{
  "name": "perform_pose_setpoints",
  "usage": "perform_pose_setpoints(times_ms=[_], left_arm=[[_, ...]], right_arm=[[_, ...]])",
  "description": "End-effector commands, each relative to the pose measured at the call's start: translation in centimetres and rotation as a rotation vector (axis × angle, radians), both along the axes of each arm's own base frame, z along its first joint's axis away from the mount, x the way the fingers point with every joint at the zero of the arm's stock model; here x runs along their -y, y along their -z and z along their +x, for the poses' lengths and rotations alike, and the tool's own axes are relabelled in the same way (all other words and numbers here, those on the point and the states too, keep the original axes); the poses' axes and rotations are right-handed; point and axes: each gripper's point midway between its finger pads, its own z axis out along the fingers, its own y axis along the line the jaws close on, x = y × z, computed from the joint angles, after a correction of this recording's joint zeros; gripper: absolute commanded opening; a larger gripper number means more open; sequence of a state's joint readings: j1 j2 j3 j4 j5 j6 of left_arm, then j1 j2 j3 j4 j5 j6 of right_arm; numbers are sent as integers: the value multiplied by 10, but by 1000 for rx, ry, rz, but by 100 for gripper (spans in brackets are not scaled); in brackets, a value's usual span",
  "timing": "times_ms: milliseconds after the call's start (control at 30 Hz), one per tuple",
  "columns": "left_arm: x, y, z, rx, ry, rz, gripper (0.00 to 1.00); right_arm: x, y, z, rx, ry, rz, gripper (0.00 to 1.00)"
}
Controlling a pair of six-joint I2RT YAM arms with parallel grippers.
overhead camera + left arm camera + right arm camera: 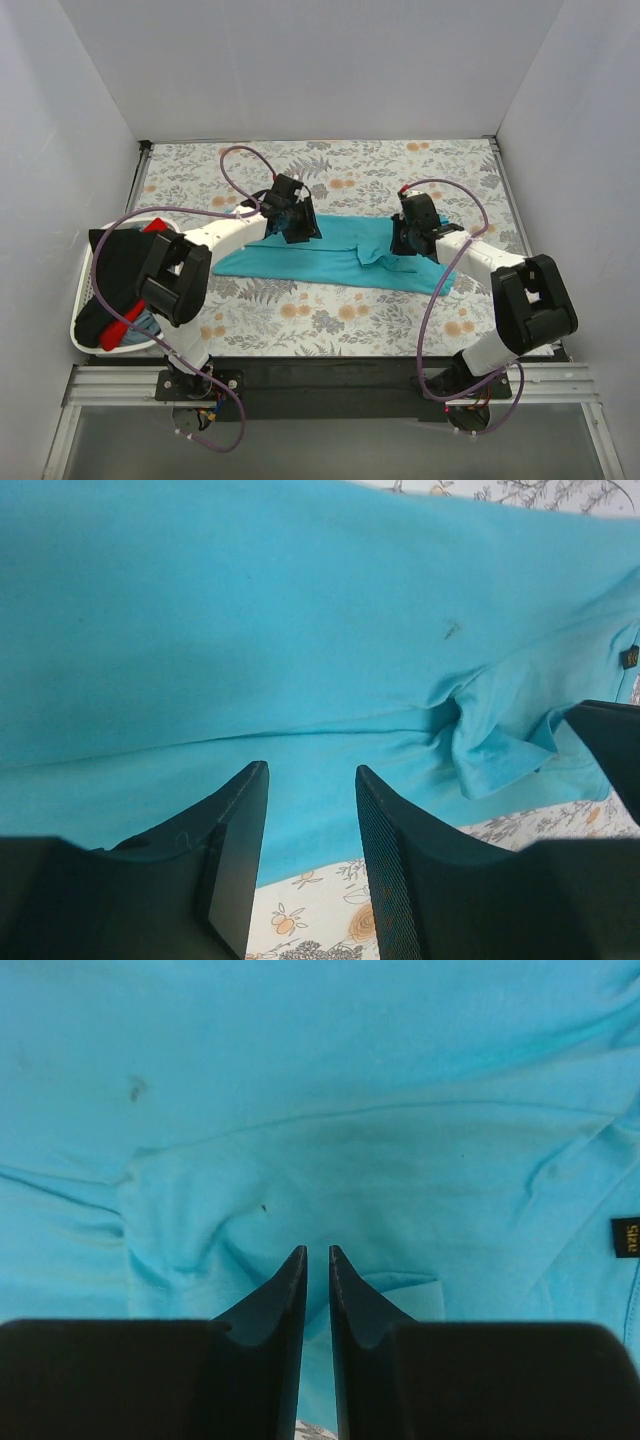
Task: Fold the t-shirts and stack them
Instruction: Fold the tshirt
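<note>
A plain turquoise t-shirt (pixel 330 262) lies on the table, folded into a long strip running left to right. My left gripper (pixel 295 228) hangs over its left part. In the left wrist view the left gripper (pixel 311 770) is open and empty above the shirt (pixel 250 630), near the shirt's near edge. My right gripper (pixel 408 240) is over the shirt's rumpled right part. In the right wrist view the right gripper (pixel 318 1250) has its jaws almost together, with no cloth seen between them, above the shirt (pixel 350 1080). Black (pixel 120 265) and red (pixel 125 322) shirts lie in the basket.
A white slatted basket (pixel 84 300) stands at the left edge of the table and also holds a bit of turquoise cloth. The tablecloth (pixel 330 165) has a floral print. White walls close in the table on three sides.
</note>
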State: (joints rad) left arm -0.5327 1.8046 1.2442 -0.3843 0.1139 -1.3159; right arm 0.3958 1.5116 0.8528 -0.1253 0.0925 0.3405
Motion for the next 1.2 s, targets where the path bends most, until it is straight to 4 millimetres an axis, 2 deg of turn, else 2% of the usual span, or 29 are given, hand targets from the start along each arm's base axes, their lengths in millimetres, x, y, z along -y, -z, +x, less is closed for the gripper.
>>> perform_pose_setpoints(times_ms=[0,167,200,267,400,600,733,900,967,1000,1167], left_arm=[[14,-26,5,64,29,-27,39],[23,-24,0,61,50,-23,39],[24,-24,-1,62,52,-21,39],[25,-24,-2,63,55,-19,39],[31,-24,-4,63,66,-22,39],[38,-20,-7,58,81,-16,39],[38,-20,-8,61,82,-12,39],[37,-18,-11,58,80,-5,39],[30,-15,-10,52,43,22,39],[24,-13,-8,57,14,44,39],[3,-9,-5,51,-88,116,39]], right_arm=[[-7,-1,-5,-18,-59,-12,20],[-10,9,-26,-41,-96,-25,19],[-9,15,-36,-56,-102,-33,19],[-8,10,-42,-39,-96,-26,19],[-7,16,-64,-56,-107,-10,19],[-8,15,-81,-47,-106,8,20],[-4,-2,-80,2,-68,28,21],[6,-32,-61,92,22,6,26],[-1,-31,-58,73,10,16,28],[-7,-36,-53,74,1,33,28],[-30,-19,-46,23,-43,19,34]])
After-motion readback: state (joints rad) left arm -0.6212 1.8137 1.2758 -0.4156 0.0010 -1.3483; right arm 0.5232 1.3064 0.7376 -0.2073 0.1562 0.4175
